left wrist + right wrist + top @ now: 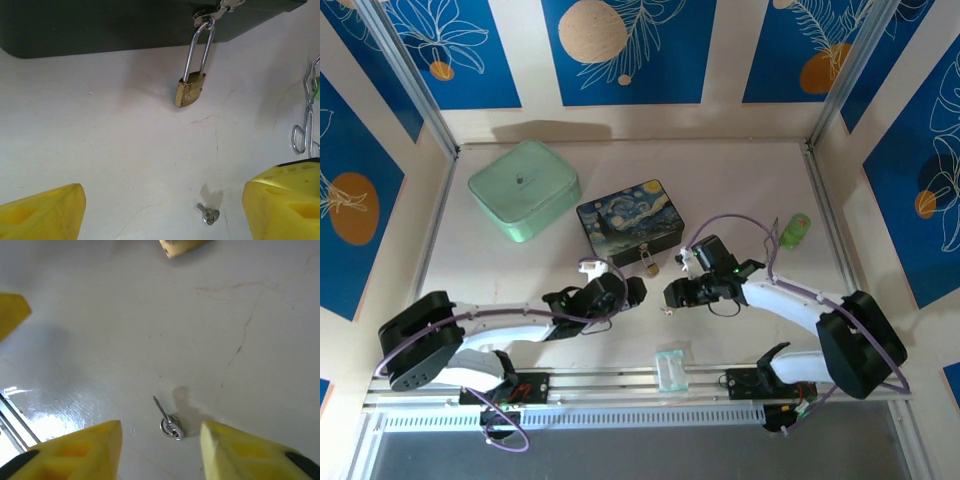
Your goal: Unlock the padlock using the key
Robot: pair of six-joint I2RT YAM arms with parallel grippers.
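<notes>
The tiny brass padlock [190, 90] hangs by its long silver shackle from the latch of the starry-night tin [630, 220]; it also shows at the tin's front edge [647, 263]. The small silver key [170, 423] lies loose on the white table with a ring at its head. My right gripper [160, 447] is open with a finger on each side of the key, touching neither side of it. My left gripper [164, 215] stands wide open facing the padlock, with the key [209, 215] on the table near its right finger [285, 205]. The padlock's bottom corner [180, 246] shows at the top of the right wrist view.
A mint-green tin [525, 188] sits at the back left, and a small green object [796, 230] at the right. A clear plastic packet [670, 368] lies by the front rail. A bent silver wire piece [306, 120] lies right of the padlock.
</notes>
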